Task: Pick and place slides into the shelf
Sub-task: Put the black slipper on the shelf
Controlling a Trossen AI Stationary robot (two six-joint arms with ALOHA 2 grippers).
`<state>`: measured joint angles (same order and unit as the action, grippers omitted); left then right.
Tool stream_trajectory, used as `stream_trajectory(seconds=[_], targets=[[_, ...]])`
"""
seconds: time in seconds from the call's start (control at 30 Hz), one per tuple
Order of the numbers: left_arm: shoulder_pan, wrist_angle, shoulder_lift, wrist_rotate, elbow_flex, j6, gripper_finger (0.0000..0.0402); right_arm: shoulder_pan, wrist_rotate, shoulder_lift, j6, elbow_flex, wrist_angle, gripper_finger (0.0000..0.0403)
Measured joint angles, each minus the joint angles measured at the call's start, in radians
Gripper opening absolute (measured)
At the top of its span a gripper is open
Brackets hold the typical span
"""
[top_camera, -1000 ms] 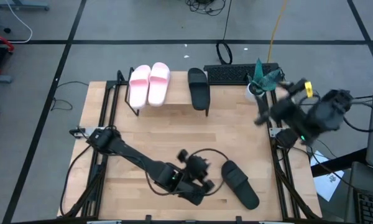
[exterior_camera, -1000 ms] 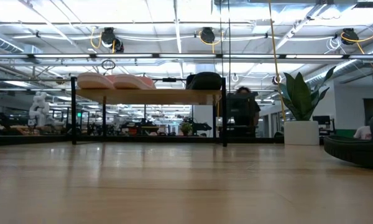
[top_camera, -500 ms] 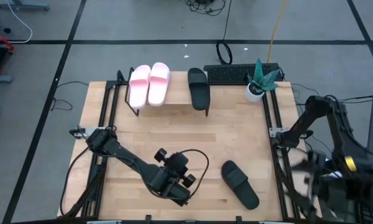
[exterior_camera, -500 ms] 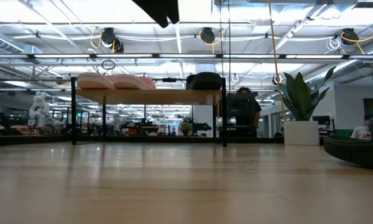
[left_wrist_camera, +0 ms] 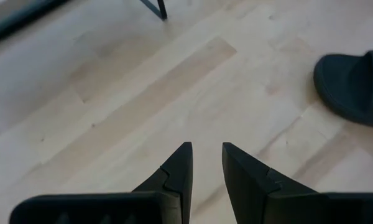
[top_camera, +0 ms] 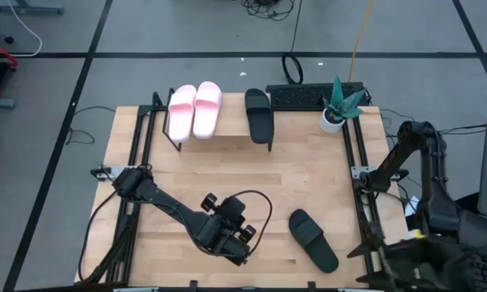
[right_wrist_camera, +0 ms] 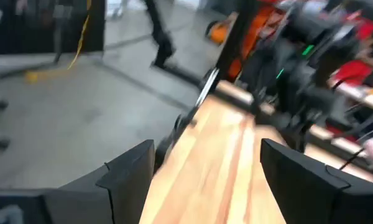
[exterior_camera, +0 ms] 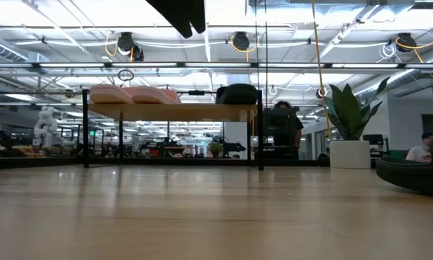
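Right gripper (right_wrist_camera: 202, 180) withdrawn, shelf (top_camera: 219, 134) holding three slides (top_camera: 195, 109)

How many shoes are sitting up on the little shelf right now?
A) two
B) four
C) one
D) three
D: the high view shows the two pink slides side by side and one black slide on the shelf, while the other black slide lies down on the table between the two grippers.
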<state>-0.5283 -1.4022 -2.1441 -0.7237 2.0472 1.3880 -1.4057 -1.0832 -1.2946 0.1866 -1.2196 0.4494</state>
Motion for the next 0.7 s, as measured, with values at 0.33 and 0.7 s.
stream_trajectory(seconds=[0.33,0.7], targets=[[-0.032,0.018,0.0,0.046,0.0,0.07,0.0085,0.168,0.437,-0.016,0.142,0.219,0.09,0.0283],[-0.023,0.018,0.0,0.052,0.0,0.061,0.0085,0.285,0.59,-0.01,0.192,0.382,0.082,0.0283]])
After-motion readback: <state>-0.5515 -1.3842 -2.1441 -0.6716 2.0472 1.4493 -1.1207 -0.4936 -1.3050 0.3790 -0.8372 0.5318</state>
